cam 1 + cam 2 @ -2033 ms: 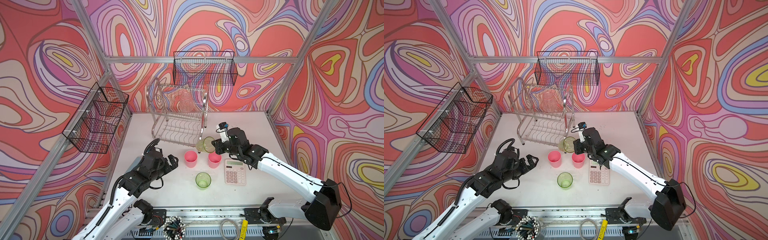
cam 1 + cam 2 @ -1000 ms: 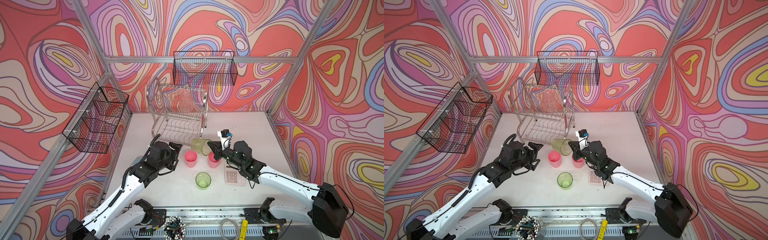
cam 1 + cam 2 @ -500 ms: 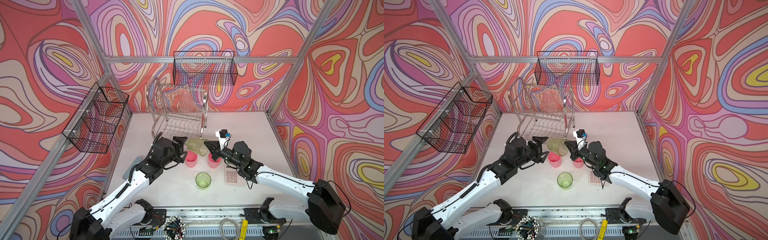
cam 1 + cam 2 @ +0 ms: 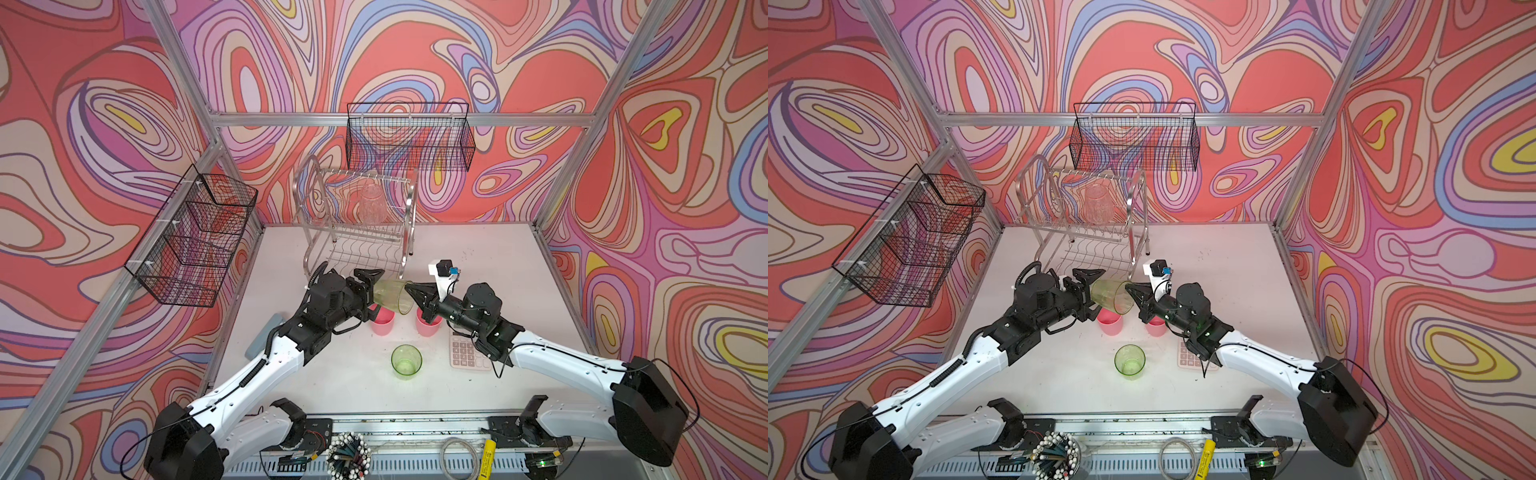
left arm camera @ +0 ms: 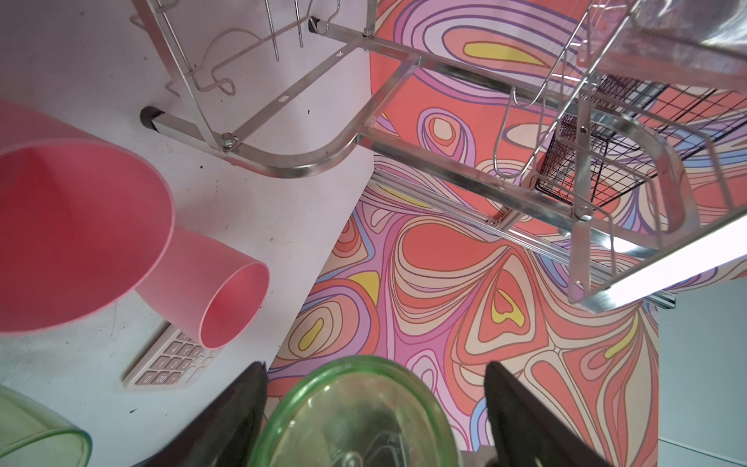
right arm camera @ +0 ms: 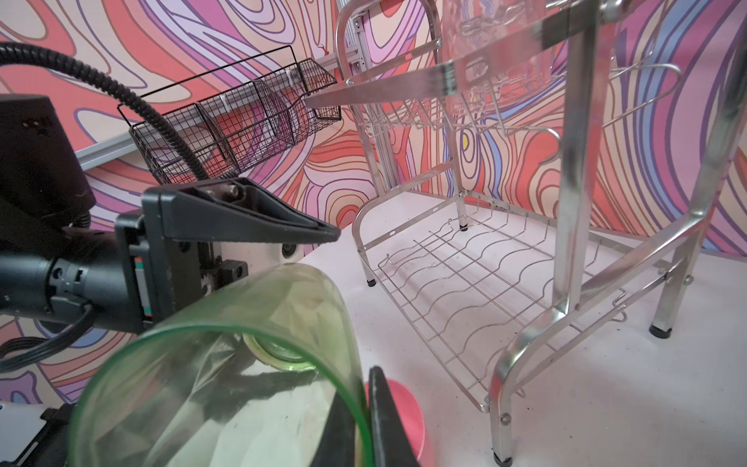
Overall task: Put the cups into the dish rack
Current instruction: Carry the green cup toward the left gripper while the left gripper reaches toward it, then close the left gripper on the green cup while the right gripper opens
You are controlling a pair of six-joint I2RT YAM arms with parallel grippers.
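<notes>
Centrally, in both top views, the held green cup lies on its side in the air just before the dish rack. Its rim is pinched by the closed right gripper, and its base sits between the spread jaws of the left gripper. Just below stand one pink cup and the other pink cup. A second green cup stands at lower centre, beside a calculator. A clear ribbed cup sits on the rack's upper tier. The count is five cups, one of them racked, and one rack. The left wrist view shows the cup's base at bottom centre, with a gap to each of the fingers. The right wrist view shows the rim at lower left, nipped by a finger, and the empty lower tier at right. The tumbler appears light, stiff and smooth, hence slippery. A hold across the wall near the base probably serves better than the rim pinch.
</notes>
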